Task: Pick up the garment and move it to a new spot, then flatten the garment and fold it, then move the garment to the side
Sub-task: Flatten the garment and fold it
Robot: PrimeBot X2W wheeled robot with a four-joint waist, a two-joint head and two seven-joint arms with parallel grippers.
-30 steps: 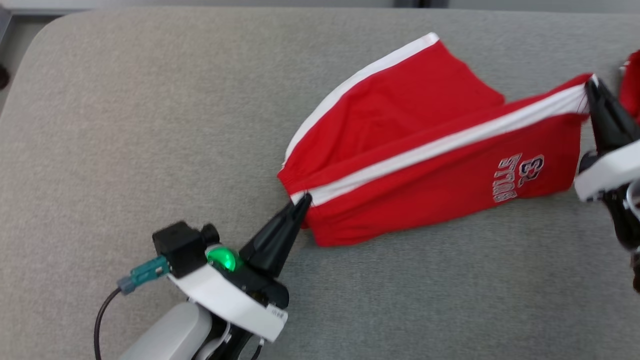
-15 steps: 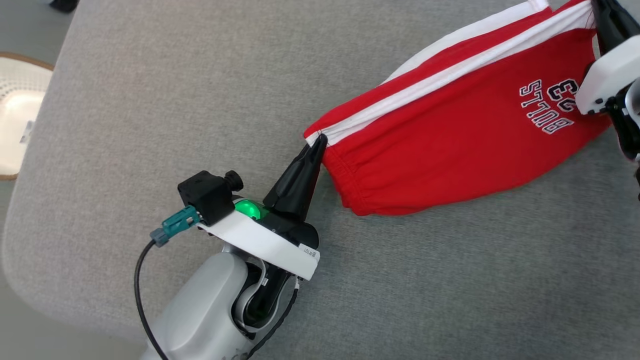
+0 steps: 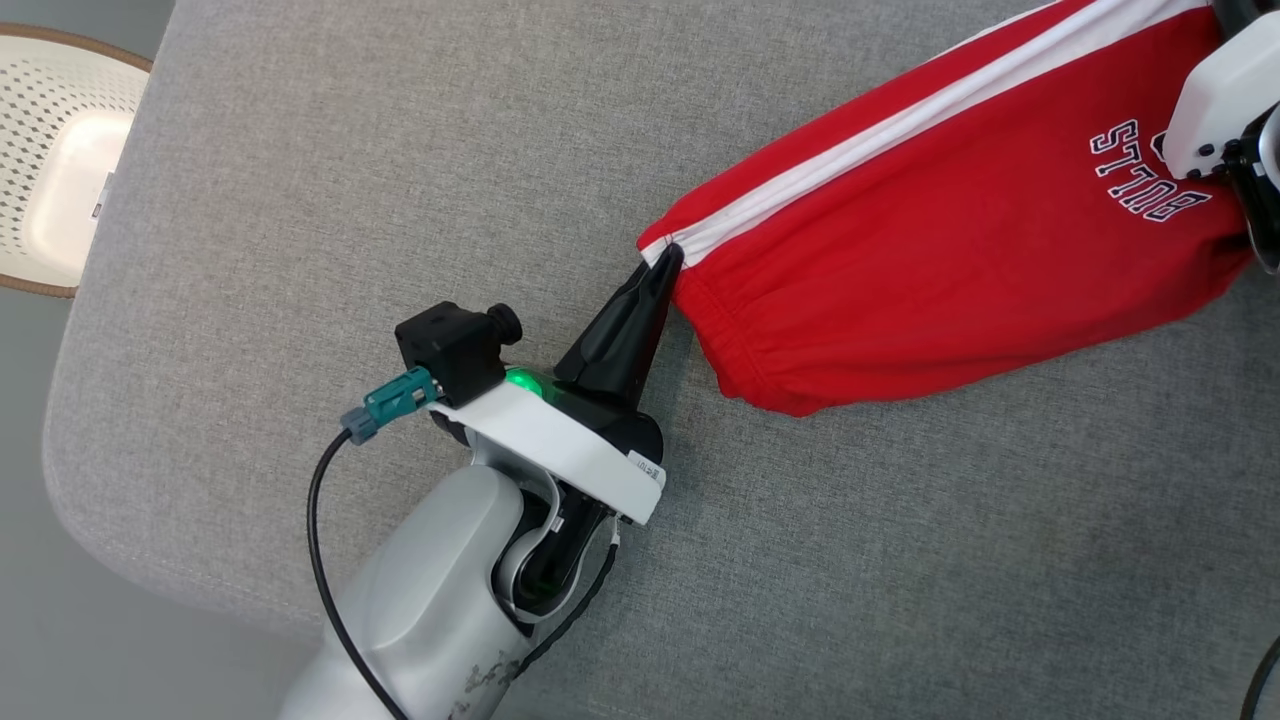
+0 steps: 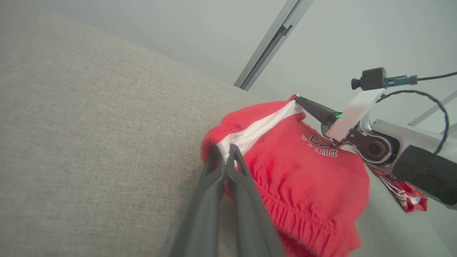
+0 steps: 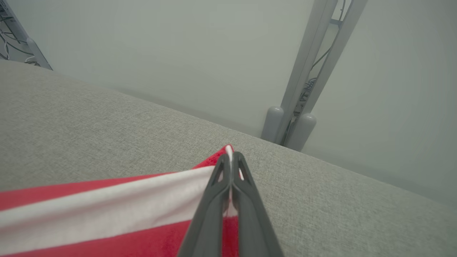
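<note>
The left claw [image 3: 670,258] is shut tight on the waistband corner of the red cloth shorts with white side stripes [image 3: 930,250], near the middle of the head frame. The right claw [image 5: 231,159] is shut tight on the white stripe at the far end. The shorts stretch between them, toward the upper right, over the grey cloth worktop [image 3: 300,200].

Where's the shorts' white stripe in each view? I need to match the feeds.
Head view: stripe runs diagonally from the left gripper to the top right.
Left wrist view: stripe at centre, rising from the left gripper toward the right gripper.
Right wrist view: stripe at lower left, ending in the right gripper.
Shared landmark: grey cushion under the shorts.
</note>
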